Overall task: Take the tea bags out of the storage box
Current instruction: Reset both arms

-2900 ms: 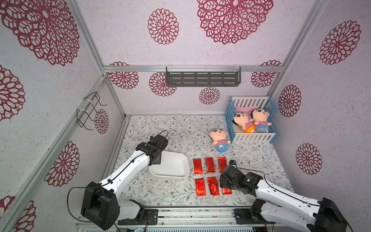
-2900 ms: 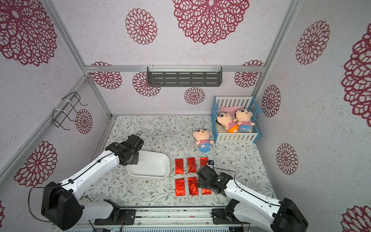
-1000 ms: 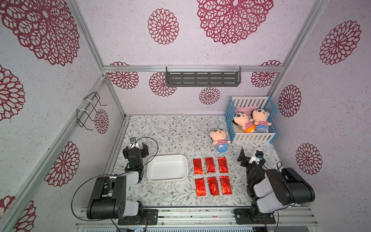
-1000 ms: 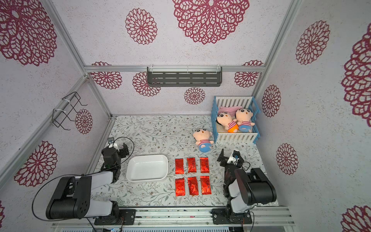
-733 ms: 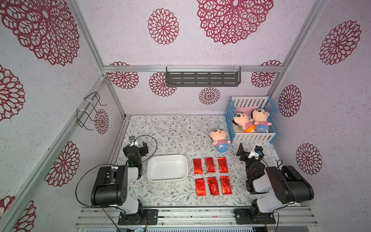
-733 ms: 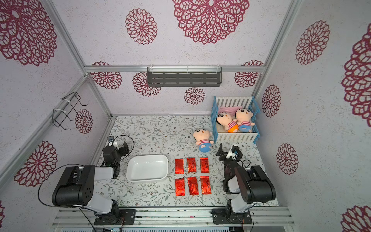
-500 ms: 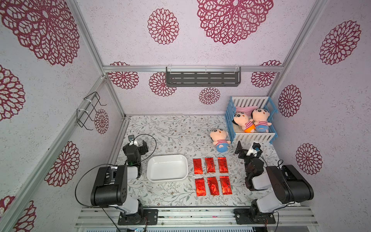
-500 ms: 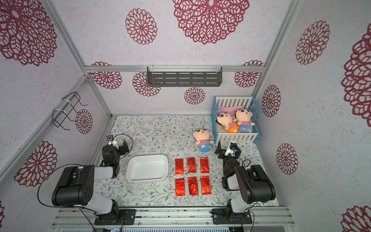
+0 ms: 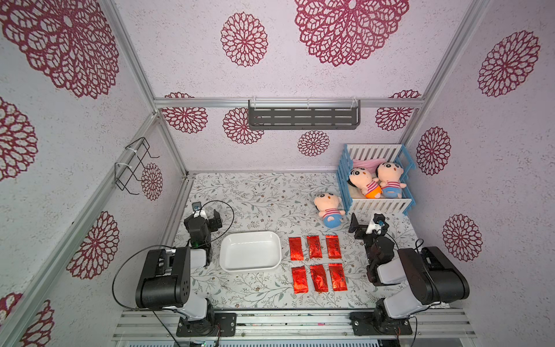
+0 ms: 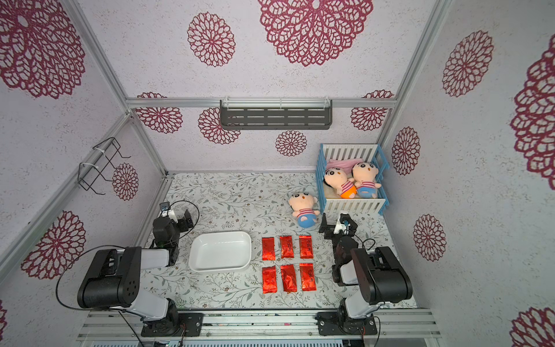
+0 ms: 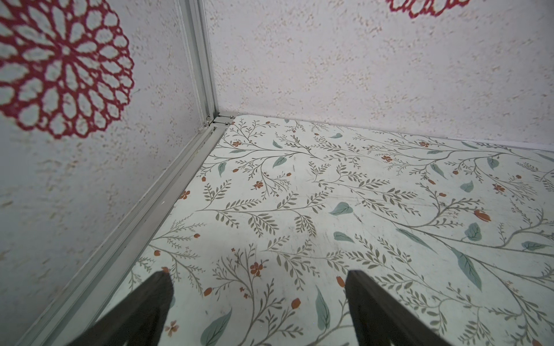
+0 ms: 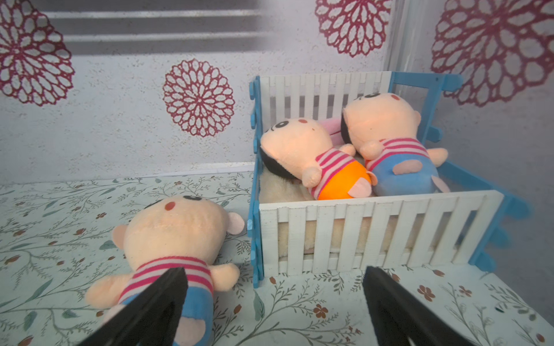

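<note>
Both claws are wide open here, and neither one is holding or touching anything. The left claw (image 11: 257,274) hangs over the surface (image 9: 255,192) close to its left edge, aimed at the back left corner. Between its dark fingers (image 11: 144,311) we only see the leafy print. The right claw (image 12: 274,269) is over by the right edge, facing the toy crib (image 12: 374,233). Its fingers are spread just as far, and it's clear of both the crib and the plush doll (image 12: 171,236) lying in front of it.

The tea bags (image 9: 314,247) are out of the tub. We count six, flat on the surface in two tidy rows of three. They're toward the front edge, between the storage box (image 9: 250,251) and the right arm (image 9: 420,276). The closest ones sit near the box's side, but we don't see them touching it.

The storage box itself sits toward the front edge, left of the middle, and in both top views its inside is plain white.

The crib stands in the back right corner with two more dolls (image 9: 375,183) tucked inside, and the loose plush doll lies on the surface just beside it.
</note>
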You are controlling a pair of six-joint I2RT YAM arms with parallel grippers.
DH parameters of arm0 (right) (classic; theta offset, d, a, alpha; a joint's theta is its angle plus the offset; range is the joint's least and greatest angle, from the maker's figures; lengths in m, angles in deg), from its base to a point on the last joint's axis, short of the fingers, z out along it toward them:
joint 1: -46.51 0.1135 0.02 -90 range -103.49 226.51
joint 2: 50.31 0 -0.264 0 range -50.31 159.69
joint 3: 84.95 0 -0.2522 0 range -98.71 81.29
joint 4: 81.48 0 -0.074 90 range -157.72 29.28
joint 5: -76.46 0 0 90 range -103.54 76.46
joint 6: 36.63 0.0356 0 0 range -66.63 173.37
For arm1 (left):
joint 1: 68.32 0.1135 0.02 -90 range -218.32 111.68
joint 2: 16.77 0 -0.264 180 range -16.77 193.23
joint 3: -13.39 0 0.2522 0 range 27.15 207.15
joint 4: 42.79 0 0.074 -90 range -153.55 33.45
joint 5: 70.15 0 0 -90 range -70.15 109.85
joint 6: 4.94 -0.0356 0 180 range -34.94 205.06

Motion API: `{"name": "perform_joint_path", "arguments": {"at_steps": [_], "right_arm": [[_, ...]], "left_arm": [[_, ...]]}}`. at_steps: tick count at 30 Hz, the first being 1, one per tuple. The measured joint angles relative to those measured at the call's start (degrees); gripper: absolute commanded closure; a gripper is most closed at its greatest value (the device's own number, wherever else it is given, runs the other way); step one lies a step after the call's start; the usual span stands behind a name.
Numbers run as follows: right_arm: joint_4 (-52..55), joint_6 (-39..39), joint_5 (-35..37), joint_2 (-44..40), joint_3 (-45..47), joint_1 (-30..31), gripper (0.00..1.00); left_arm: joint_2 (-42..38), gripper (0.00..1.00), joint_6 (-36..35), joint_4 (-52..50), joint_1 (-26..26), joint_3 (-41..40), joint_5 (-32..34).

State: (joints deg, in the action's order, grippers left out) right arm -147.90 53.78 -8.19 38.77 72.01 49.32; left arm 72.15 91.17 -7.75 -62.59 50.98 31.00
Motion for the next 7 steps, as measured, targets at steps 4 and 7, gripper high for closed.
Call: {"name": "perform_joint_path", "arguments": {"at_steps": [4, 7], "right_arm": [[2.29, -0.59, -2.47, 0.00, -1.40, -0.02, 0.01], [2.95, -0.90, -3.58, 0.00, -1.84, -0.07, 0.01]], "left_arm": [[0.00, 0.03, 0.00, 0.00, 0.00, 0.00, 0.00], [0.00, 0.03, 0.00, 0.00, 0.00, 0.00, 0.00]]}}
